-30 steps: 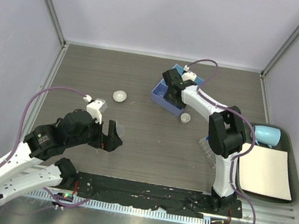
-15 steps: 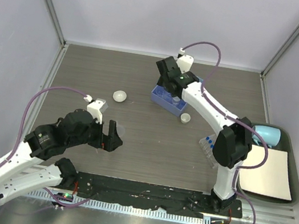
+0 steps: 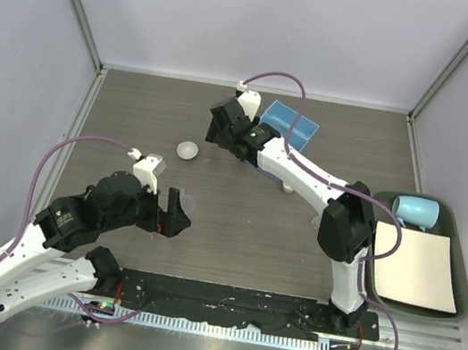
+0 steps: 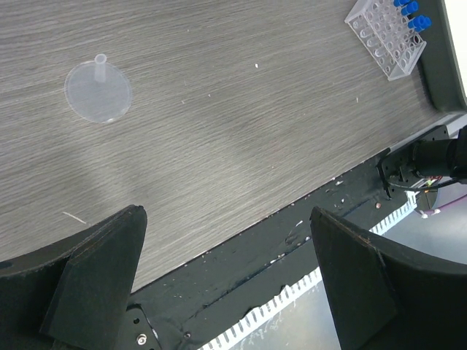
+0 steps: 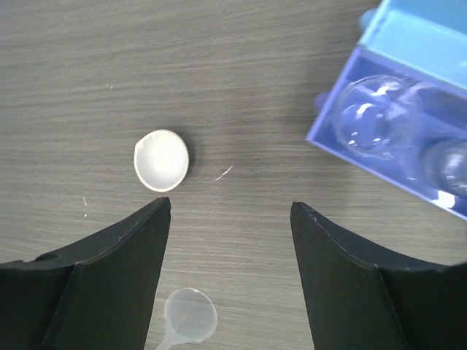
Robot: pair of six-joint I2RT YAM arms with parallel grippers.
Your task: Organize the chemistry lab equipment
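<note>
Right arm (image 3: 300, 170) swung left, jaws open near dish (image 5: 161, 160)

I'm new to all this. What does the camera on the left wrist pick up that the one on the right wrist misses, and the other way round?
Only the left wrist view shows the clear tube rack with blue-capped tubes, beside a dark tray edge. Only the right wrist view shows a small white dish and the blue tray holding clear beakers. Both show the wood-grain table and a clear funnel, seemingly the same one. Each also shows its own claw, the left claw and the right claw, open and empty.
</note>
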